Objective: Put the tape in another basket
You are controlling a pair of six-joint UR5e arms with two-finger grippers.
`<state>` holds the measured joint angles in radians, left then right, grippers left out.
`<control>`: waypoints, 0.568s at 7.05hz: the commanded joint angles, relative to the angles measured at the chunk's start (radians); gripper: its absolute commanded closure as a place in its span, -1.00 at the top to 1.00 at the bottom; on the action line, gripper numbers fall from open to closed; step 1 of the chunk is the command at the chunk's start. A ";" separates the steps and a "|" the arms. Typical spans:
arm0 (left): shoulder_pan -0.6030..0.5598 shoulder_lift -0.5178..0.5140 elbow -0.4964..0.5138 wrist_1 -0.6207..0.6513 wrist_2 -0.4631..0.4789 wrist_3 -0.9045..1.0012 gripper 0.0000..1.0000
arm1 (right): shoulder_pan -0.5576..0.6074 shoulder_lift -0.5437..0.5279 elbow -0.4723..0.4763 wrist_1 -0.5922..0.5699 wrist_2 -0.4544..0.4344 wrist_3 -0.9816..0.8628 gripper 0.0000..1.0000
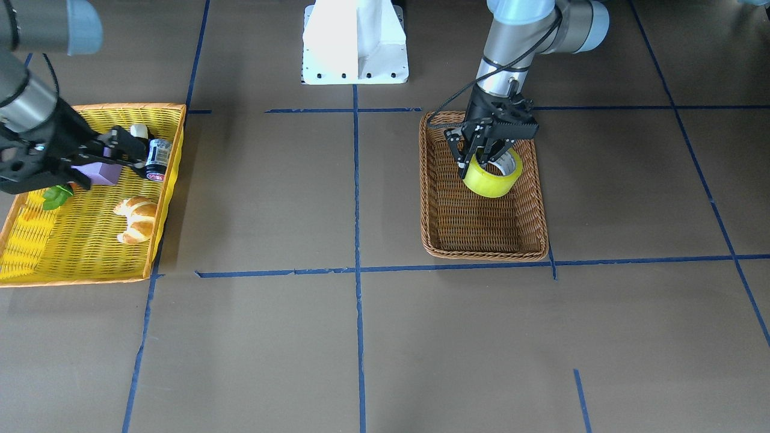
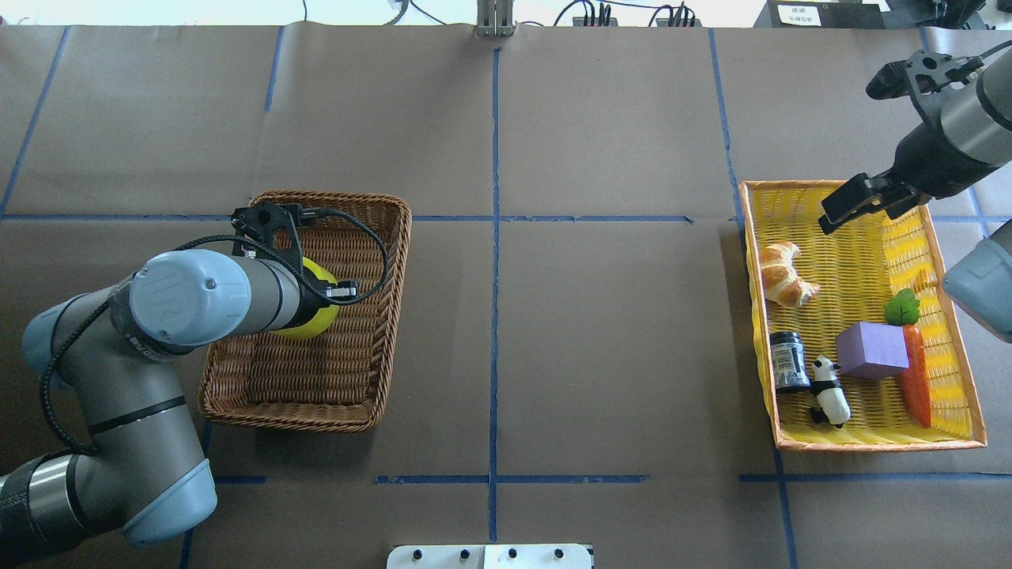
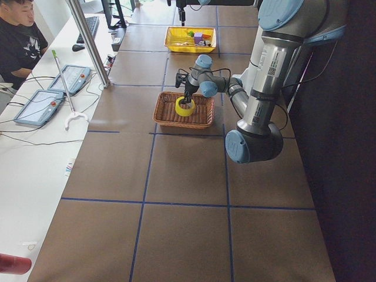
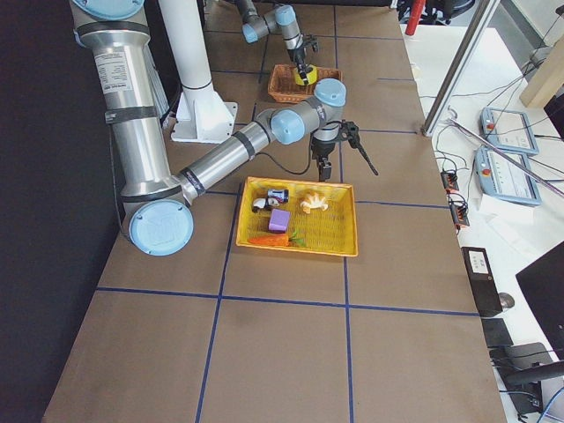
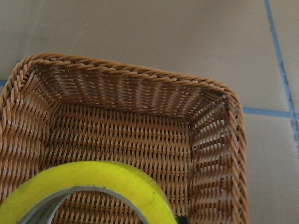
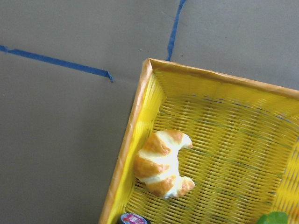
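The yellow-green tape is tilted inside the brown wicker basket, near its middle. My left gripper is shut on the roll's wall from above. In the overhead view my left wrist covers most of the tape over the wicker basket. The left wrist view shows the tape's rim just above the basket's woven floor. I cannot tell whether the roll touches the floor. My right gripper is open and empty over the yellow basket.
The yellow orange-rimmed basket holds a croissant, a black can, a toy panda, a purple block and a carrot. The white robot base stands between the baskets. Blue tape lines cross the brown table.
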<state>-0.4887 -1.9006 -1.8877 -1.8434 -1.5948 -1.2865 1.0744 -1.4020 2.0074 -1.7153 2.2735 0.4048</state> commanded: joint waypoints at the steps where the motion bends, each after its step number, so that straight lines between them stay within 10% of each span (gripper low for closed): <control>1: 0.009 -0.002 0.016 0.004 -0.005 0.077 0.54 | 0.013 -0.020 0.011 -0.024 0.006 -0.052 1.00; 2: 0.006 -0.002 -0.004 0.036 -0.011 0.189 0.99 | 0.015 -0.023 0.013 -0.024 0.007 -0.054 1.00; 4: -0.057 0.000 -0.072 0.148 -0.100 0.377 1.00 | 0.025 -0.040 0.011 -0.018 0.009 -0.072 1.00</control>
<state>-0.5023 -1.9018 -1.9222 -1.7548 -1.6342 -1.0250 1.0916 -1.4298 2.0188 -1.7367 2.2817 0.3469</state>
